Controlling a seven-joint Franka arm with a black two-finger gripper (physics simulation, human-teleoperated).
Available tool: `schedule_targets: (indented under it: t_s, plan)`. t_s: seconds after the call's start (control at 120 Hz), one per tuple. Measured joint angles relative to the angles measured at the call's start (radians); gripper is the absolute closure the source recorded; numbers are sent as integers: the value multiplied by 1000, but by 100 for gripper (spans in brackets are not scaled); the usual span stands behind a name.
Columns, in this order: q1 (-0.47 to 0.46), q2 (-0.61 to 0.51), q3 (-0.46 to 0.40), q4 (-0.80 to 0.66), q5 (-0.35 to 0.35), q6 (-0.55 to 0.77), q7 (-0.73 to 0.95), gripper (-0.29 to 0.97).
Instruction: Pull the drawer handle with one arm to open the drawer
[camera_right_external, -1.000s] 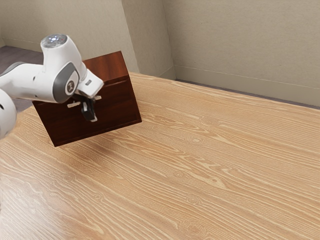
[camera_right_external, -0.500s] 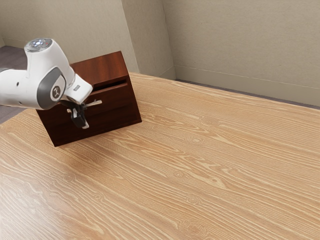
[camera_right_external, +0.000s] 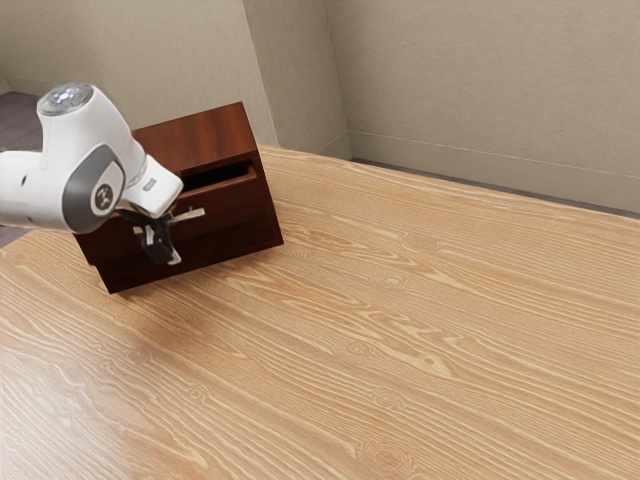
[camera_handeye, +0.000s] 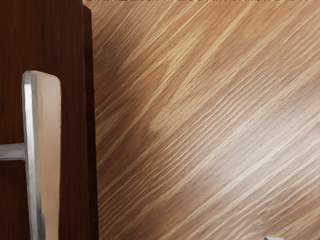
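The end effector (camera_right_external: 160, 243) is open, with one finger hooked behind the pale drawer handle (camera_right_external: 190, 213), whose bar runs out past its fingers on both sides. Behind it, the drawer (camera_right_external: 225, 195) stands slightly out of the dark wooden cabinet (camera_right_external: 195, 135), with a dark gap above its front. The table (camera_right_external: 400, 300) lies just below the fingertips.

A plain indoor room in a simulator's render, home or office, which of the two cannot be told. Beige walls (camera_right_external: 480, 70) with a pale baseboard (camera_right_external: 500, 168) run along the far side and meet at a jutting corner (camera_right_external: 295, 70). A strip of dark floor (camera_right_external: 30, 108) shows at the exterior view's far left. A broad light-oak table (camera_right_external: 400, 330) takes up the near ground, bearing a dark wooden drawer box (camera_right_external: 205, 135) at its far left — household furniture — with a white robot arm (camera_right_external: 60, 185) beside it.
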Motion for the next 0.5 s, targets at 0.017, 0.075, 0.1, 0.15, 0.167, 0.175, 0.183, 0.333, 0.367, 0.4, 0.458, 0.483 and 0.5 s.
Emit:
schedule_targets:
  t_s: [0.017,0.075,0.1,0.15,0.167,0.175,0.183,0.333,0.367,0.4,0.458,0.483,0.5]
  plan:
    - [-1,-7,-1,-7,0,2,0,18]
    - [-6,-35,-1,-31,1,8,-1,23]
    - [-8,-48,-2,-43,2,10,-2,25]
    - [-13,-69,-2,-65,4,14,-3,25]
    - [-15,-76,-1,-72,5,15,-3,25]
    - [-16,-79,-1,-76,6,16,-3,24]
    - [-17,-82,0,-80,6,17,-3,24]
    - [-25,-136,-1,-142,11,33,-6,22]
    - [-26,-148,-1,-154,13,35,-7,23]
    - [-28,-160,-1,-166,16,37,-8,23]
    - [-33,-182,-1,-188,22,40,-10,23]
    - [-34,-194,-1,-198,25,41,-11,22]
    - [-34,-203,0,-206,26,42,-11,22]
